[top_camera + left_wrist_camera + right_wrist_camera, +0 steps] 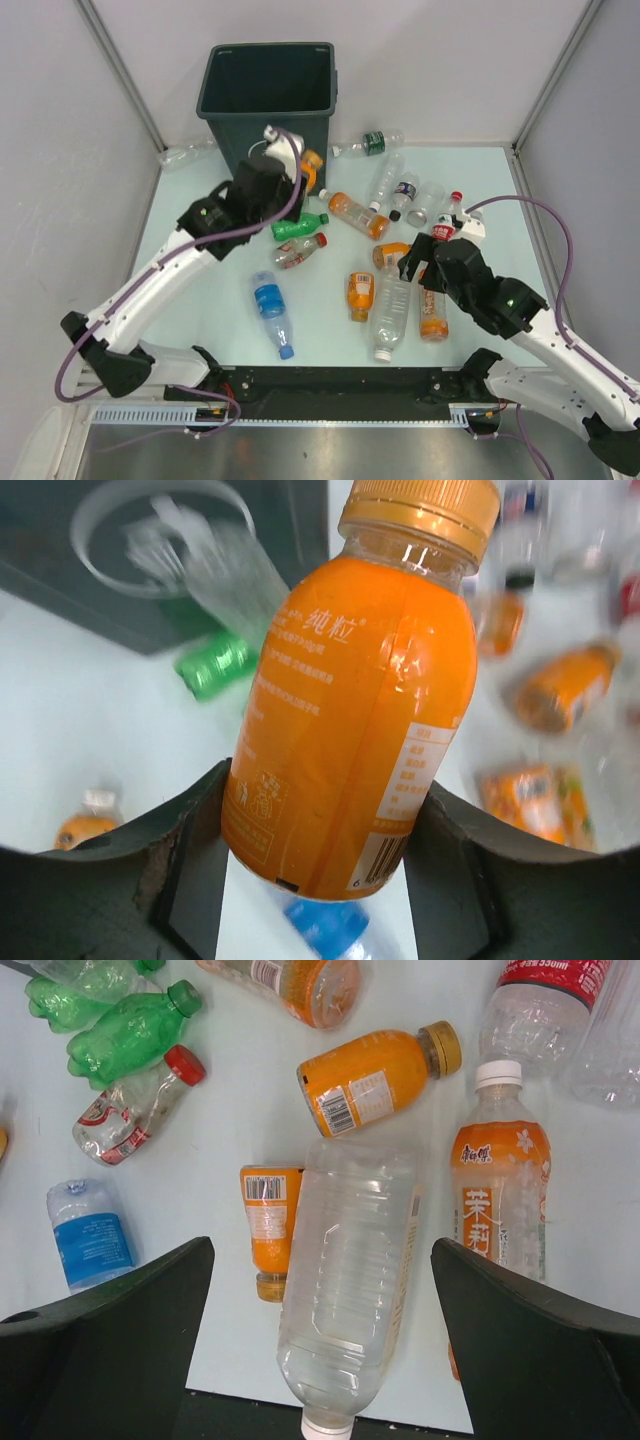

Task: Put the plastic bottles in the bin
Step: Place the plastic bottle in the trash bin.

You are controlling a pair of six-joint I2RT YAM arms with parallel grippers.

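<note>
at the left wrist, fingers [150,880] grip an orange bottle [350,730], half-hidden overhead.

The bin [268,85] fills the upper middle of the top view, mouth open upward; the left tool [318,855], clamped on a juice bottle [350,710], stands just before its front wall. Bare desk [220,300] lies at lower left, broken only by a blue-labelled bottle [272,312]. Under the right tool [322,1260], jaws wide, a clear bottle [345,1290] has a small orange bottle [268,1220] touching one flank and an orange-labelled bottle [498,1200] just beside the other.
</note>
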